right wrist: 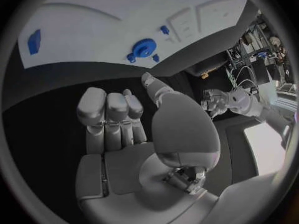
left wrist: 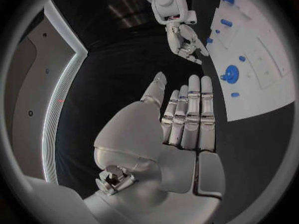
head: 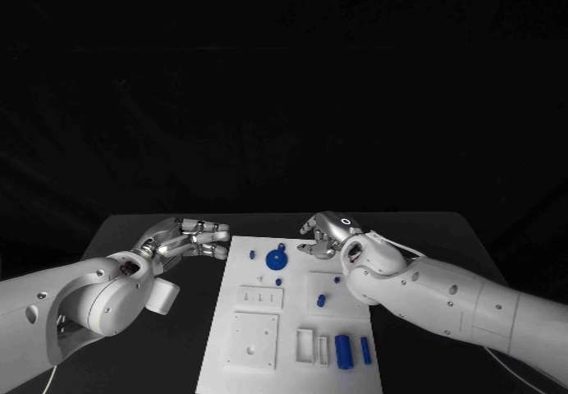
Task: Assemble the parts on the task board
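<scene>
- Two empty hands flank the far end of the task board (head: 296, 328), which runs down the lower middle of the head view on the black desk (head: 450, 230); nothing is grasped, so the step in hand looks like choosing and reaching for a first part.
- Left hand (head: 190, 238), left of centre just off the board's far left corner, has its fingers stretched out side by side and holds nothing.
- Right hand (head: 329, 234), at centre over the board's far right corner, has its fingers bent downward, gripping nothing.
- Blue gear (head: 276, 260) lies near the board's far end, between the hands; the right seems nearer, so I would lower it from above and pinch the rim.
- Blue cylinder (head: 343, 351) and a slimmer blue pin (head: 366, 350) lie at lower centre, well apart from both hands.
- Small blue pegs (head: 252, 254) dot the far end; avoid brushing them.
</scene>
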Tool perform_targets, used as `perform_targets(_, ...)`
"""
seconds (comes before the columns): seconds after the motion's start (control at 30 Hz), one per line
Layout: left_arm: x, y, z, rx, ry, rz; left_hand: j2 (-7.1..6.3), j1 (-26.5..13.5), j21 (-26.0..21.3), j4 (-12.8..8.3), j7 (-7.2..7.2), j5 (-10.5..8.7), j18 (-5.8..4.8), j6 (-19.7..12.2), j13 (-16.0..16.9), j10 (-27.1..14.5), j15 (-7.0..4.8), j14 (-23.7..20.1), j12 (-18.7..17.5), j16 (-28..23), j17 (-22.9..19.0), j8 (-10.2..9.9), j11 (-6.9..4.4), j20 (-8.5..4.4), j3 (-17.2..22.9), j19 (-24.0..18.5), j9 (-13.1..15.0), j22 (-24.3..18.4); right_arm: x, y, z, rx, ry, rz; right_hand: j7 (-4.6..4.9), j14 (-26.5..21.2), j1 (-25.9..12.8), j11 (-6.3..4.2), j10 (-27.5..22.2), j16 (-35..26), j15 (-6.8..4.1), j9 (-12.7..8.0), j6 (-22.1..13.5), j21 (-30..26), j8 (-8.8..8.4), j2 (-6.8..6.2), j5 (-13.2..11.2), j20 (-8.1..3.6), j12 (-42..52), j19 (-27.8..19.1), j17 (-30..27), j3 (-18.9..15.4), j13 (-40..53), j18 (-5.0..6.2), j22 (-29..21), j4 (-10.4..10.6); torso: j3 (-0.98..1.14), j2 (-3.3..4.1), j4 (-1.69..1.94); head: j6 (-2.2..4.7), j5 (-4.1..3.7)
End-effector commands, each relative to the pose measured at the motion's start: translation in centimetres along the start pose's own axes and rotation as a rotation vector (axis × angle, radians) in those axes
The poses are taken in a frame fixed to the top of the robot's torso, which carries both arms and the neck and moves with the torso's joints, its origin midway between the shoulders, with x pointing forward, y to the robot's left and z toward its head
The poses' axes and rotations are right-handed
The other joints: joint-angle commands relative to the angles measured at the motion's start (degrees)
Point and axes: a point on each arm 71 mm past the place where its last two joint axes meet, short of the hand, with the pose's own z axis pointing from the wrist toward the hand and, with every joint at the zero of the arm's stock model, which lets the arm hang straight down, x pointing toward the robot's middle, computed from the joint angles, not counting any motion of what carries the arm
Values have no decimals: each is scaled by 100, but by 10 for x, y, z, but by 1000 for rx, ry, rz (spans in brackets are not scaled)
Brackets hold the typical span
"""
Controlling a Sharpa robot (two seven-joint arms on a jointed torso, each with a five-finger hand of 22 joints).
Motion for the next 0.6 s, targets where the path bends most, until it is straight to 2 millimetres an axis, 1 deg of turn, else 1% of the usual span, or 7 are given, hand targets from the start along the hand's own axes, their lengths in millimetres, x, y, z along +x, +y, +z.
perform_targets(0.03, -1, -1, 0, 16, 3, 2, -39, 13, -20, 8, -4, 18, -41, 7, 10, 65, -11, -49, 21, 3, -8, 8, -17, -1, 18, -36, -2, 6, -9, -6, -6, -99, 43, 90, 42, -4, 99, 27, -24, -38, 23, -8, -7, -70, 3, 30, 123, 43, -7, 138, -19, -70, -11, -54, 712, -128, 41, -18, -49, 7, -11)
perform_targets(0.13, -4, -1, 0, 17, -3, 4, -28, 9, -22, -1, -1, 19, -47, 16, 10, 208, -15, -51, 20, 1, -10, 8, -39, -6, 12, -39, -2, 9, -21, -23, -12, -121, 52, 122, 46, -8, 178, 37, -42, -45, 15, -10, -19, -66, -2, 86, 321, 29, -22, 131, -11, -314, -24, -67, 715, -247, 64, -31, -82, 7, -14)
perform_targets(0.17, -5, -1, 0, 17, -4, 4, -24, 8, -22, -2, -4, 19, -48, 18, 10, 229, -16, -52, 22, 0, -10, 8, -43, -7, 11, -40, -1, 9, -23, -27, -13, -124, 52, 126, 55, -5, 193, 34, -41, -42, 13, -9, -21, -78, 0, 91, 368, 31, -22, 127, -6, -370, -26, -70, 712, -268, 78, -37, -95, 4, -8)
perform_targets(0.23, -6, -1, 0, 18, -7, 6, -14, 9, -25, -14, -10, 21, -55, 19, 9, 323, -21, -54, 21, -2, -11, 8, -68, -11, 7, -45, -2, 11, -28, -38, -16, -131, 54, 135, 51, -4, 244, 32, -45, -44, 10, -9, -29, -73, 1, 146, 437, 25, -29, 125, 6, -549, -36, -80, 714, -310, 95, -43, -110, -1, 4)
perform_targets(0.3, -7, -1, 0, 19, -8, 6, -6, 7, -26, -23, -12, 21, -61, 17, 11, 376, -24, -57, 27, -4, -12, 8, -80, -15, 1, -47, -2, 12, -31, -50, -19, -131, 58, 140, 38, -6, 273, 29, -51, -52, 6, -8, -39, -71, 2, 153, 518, 23, -38, 122, 6, -623, -43, -86, 715, -318, 116, -52, -126, -6, 9)
perform_targets(0.53, -8, 1, 1, 19, -9, 7, -2, 1, -33, -51, -9, 19, -68, 14, 11, 318, -19, -61, 25, -8, -13, 8, -63, -16, -19, -51, -2, 14, -25, -83, -26, -102, 82, 129, 20, -18, 430, 13, -97, -107, -2, -10, -108, -138, -1, 172, 647, 14, -114, 97, -10, -835, -95, -98, 702, -403, 171, -72, -161, -25, 16)
perform_targets(0.6, -9, 2, 1, 18, -9, 6, -8, 1, -35, -66, -5, 20, -63, 11, 10, 197, -11, -62, 24, -7, -13, 8, -33, -10, -27, -51, -2, 15, -20, -92, -27, -88, 86, 120, 19, -21, 454, 12, -106, -121, -3, -9, -140, -151, 1, 163, 667, 12, -130, 93, -18, -840, -105, -99, 699, -426, 196, -80, -167, -28, 18)
